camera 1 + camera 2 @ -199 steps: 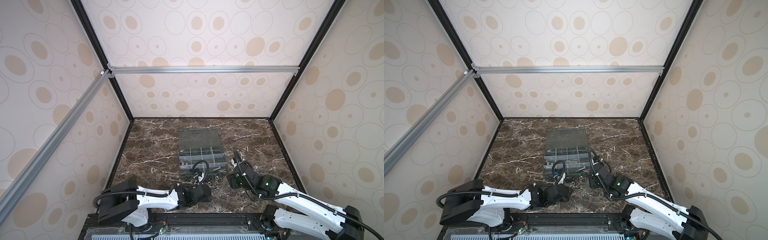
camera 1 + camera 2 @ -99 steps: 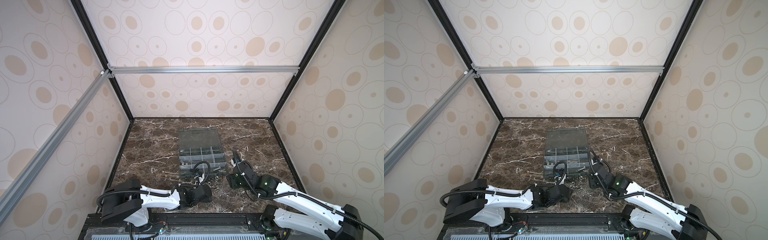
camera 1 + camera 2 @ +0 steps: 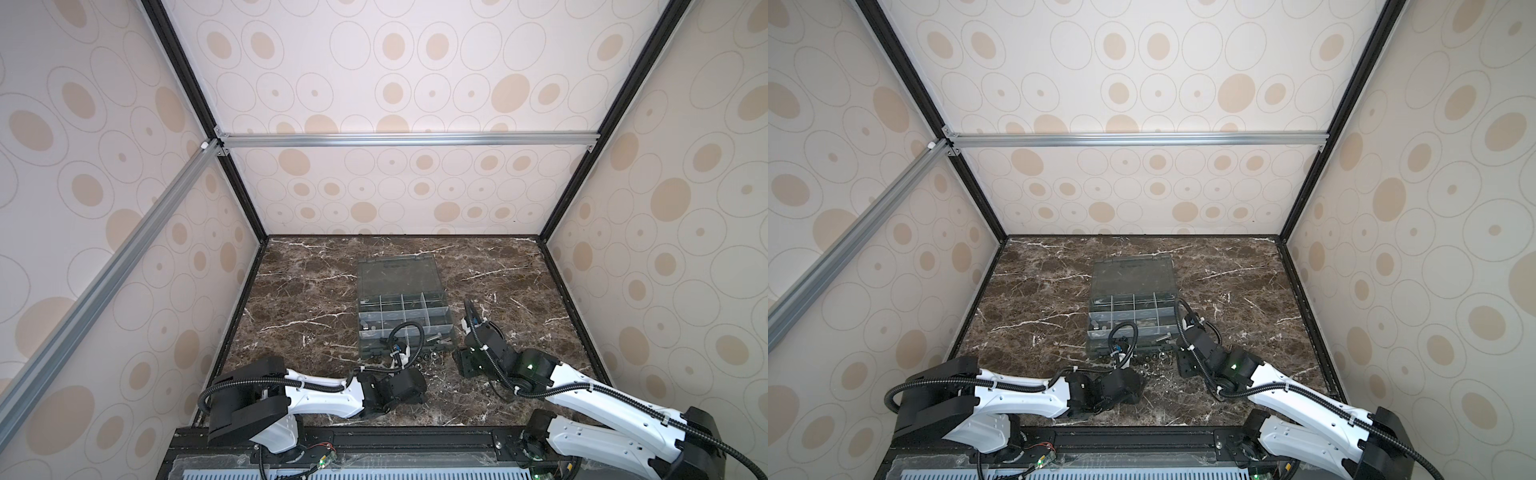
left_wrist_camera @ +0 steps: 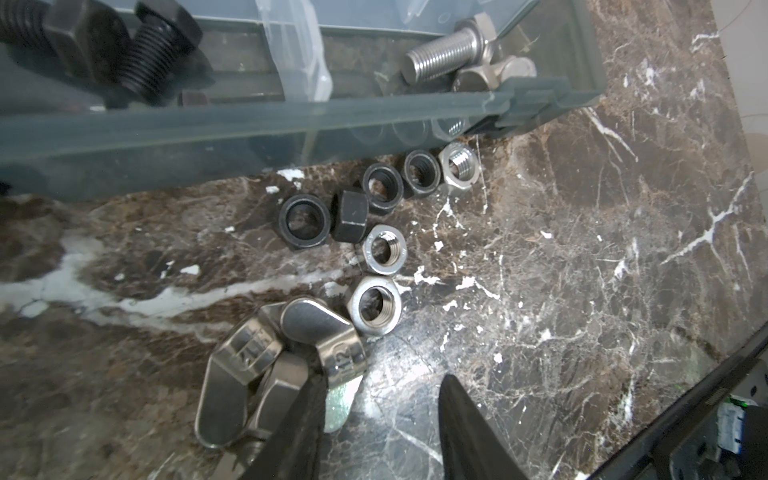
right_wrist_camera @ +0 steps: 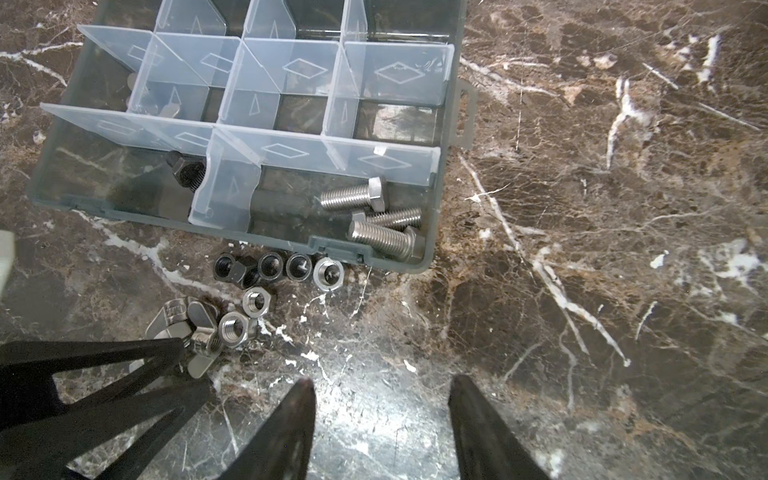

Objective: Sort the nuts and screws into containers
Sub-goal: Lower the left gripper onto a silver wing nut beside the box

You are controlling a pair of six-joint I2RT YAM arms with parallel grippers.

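Observation:
Several black and silver hex nuts (image 4: 384, 249) (image 5: 257, 301) (image 3: 432, 355) and silver wing nuts (image 4: 270, 365) (image 5: 183, 320) lie on the marble in front of the containers (image 3: 403, 316) (image 3: 1133, 311) (image 5: 440, 208). Silver screws (image 5: 361, 195) (image 4: 444, 54) lie in the near corner compartment. Black screws (image 4: 153, 54) (image 5: 187, 170) lie in the compartment beside it. My left gripper (image 4: 382, 380) (image 5: 189, 365) is open low at the wing nuts, one finger against them, with a wing tip just inside the gap. My right gripper (image 5: 382, 382) (image 3: 465, 361) is open above bare marble beside the nuts.
The organizer's clear lid (image 3: 399, 274) lies open flat behind the box. Enclosure walls close in the marble floor (image 3: 311, 299) on three sides. The black base rail (image 3: 395, 436) runs along the near edge.
The left arm's rear links have shifted slightly. Both grippers stay where they were, with the same opening.

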